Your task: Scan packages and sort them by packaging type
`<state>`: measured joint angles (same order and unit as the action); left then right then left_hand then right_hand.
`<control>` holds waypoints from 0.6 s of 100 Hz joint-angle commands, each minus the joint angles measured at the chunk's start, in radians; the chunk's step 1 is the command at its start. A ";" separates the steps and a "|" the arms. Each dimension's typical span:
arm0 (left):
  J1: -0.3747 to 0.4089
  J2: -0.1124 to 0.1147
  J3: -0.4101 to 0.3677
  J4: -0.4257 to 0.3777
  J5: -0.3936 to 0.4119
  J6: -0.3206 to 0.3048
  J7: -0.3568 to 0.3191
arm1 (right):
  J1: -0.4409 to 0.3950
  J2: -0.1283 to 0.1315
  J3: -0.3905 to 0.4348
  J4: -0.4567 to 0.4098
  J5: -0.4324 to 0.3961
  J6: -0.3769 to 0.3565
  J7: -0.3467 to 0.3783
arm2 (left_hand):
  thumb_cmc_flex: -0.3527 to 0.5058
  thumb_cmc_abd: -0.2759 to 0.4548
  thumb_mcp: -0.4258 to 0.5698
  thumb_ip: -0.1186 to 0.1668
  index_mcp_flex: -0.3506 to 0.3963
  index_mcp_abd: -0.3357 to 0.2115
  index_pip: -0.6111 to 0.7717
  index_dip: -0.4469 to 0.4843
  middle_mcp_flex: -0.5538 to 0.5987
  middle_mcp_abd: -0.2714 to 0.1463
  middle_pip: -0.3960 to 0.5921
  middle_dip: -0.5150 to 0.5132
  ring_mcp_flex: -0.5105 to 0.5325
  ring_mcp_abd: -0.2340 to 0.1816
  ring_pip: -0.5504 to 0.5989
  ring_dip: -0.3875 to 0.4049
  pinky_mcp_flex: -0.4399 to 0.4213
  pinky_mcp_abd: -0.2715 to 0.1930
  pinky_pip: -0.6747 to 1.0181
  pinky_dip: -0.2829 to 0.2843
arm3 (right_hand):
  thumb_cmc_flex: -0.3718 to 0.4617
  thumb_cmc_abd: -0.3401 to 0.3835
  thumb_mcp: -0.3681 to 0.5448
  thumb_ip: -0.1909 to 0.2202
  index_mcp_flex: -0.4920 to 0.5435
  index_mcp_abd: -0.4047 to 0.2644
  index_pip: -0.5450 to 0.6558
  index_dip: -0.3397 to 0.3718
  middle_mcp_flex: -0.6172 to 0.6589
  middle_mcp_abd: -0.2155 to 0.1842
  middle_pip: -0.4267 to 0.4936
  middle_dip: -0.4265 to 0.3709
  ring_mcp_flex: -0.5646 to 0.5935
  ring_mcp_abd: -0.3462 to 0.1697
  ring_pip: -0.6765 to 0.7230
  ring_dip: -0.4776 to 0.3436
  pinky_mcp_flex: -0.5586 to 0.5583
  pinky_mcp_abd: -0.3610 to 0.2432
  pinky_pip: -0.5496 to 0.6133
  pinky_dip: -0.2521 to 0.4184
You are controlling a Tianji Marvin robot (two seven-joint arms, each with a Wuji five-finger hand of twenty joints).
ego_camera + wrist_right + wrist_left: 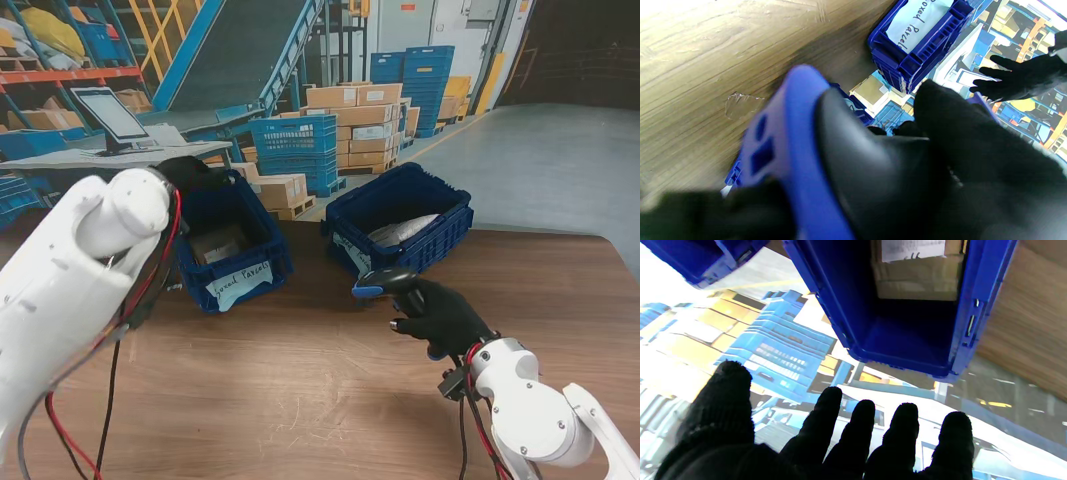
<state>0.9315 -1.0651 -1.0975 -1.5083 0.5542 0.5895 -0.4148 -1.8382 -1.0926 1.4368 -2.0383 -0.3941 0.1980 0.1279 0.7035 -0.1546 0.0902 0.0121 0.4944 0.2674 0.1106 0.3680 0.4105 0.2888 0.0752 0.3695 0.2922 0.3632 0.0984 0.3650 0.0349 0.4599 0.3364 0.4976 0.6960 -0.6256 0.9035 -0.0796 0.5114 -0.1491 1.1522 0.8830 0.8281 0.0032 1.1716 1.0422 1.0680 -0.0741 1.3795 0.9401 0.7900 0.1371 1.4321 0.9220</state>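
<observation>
Right hand [445,318] grips the scanner [385,283]; left hand [826,436], fingers spread and empty, hovers over the ten-o'clock bin [262,262]. Risk: scanner slipping.

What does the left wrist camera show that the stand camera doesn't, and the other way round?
The left wrist view, not the stand view, shows the left hand open, its fingers spread and holding nothing, and the printed label on the cardboard box. The stand view, not the left wrist view, shows the right hand gripping the scanner, and the grey bag in the right bin. Both show the left bin with that box inside.
</observation>
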 commanded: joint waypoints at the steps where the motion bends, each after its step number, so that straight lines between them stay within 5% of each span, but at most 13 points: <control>1: 0.049 0.008 -0.012 -0.035 0.000 -0.022 -0.014 | 0.003 -0.011 -0.005 -0.022 -0.006 0.014 0.007 | 0.038 0.036 -0.023 0.036 0.015 -0.001 0.003 -0.005 0.014 0.012 -0.004 0.005 0.005 0.002 0.011 -0.014 0.000 -0.009 -0.023 -0.011 | 0.091 0.027 0.026 0.003 0.006 -0.045 0.005 0.000 0.014 0.043 0.017 0.009 0.068 -0.085 0.059 0.032 0.001 0.000 0.010 0.008; 34: 0.341 -0.003 -0.216 -0.215 -0.053 -0.222 0.081 | 0.009 -0.016 -0.025 -0.054 -0.026 0.074 -0.016 | 0.046 0.041 -0.027 0.040 0.011 0.011 -0.003 -0.008 -0.006 0.021 -0.008 0.004 -0.016 -0.004 0.003 -0.025 -0.004 -0.020 -0.017 -0.023 | 0.092 0.029 0.025 0.002 0.006 -0.045 0.004 0.000 0.014 0.042 0.017 0.009 0.069 -0.083 0.061 0.032 0.000 0.002 0.012 0.009; 60: 0.507 -0.024 -0.287 -0.285 -0.129 -0.360 0.193 | 0.022 -0.016 -0.026 -0.063 -0.025 0.104 -0.011 | 0.055 0.046 -0.024 0.044 0.005 0.014 -0.008 -0.010 -0.017 0.020 -0.012 -0.002 -0.033 -0.008 -0.005 -0.042 -0.014 -0.025 -0.024 -0.041 | 0.092 0.028 0.024 0.003 0.007 -0.045 0.004 0.000 0.014 0.042 0.017 0.009 0.068 -0.084 0.060 0.032 0.000 0.001 0.012 0.008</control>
<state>1.4045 -1.0729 -1.3882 -1.7763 0.4357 0.2370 -0.2172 -1.8176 -1.1003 1.4108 -2.0858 -0.4176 0.2913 0.1036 0.7234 -0.1444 0.0897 0.0242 0.4944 0.2693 0.1107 0.3680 0.4105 0.2996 0.0752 0.3696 0.2886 0.3632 0.0984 0.3383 0.0306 0.4544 0.3362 0.4696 0.6962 -0.6256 0.9035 -0.0796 0.5114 -0.1489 1.1522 0.8829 0.8281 0.0032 1.1716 1.0422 1.0681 -0.0741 1.3795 0.9401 0.7888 0.1372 1.4321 0.9220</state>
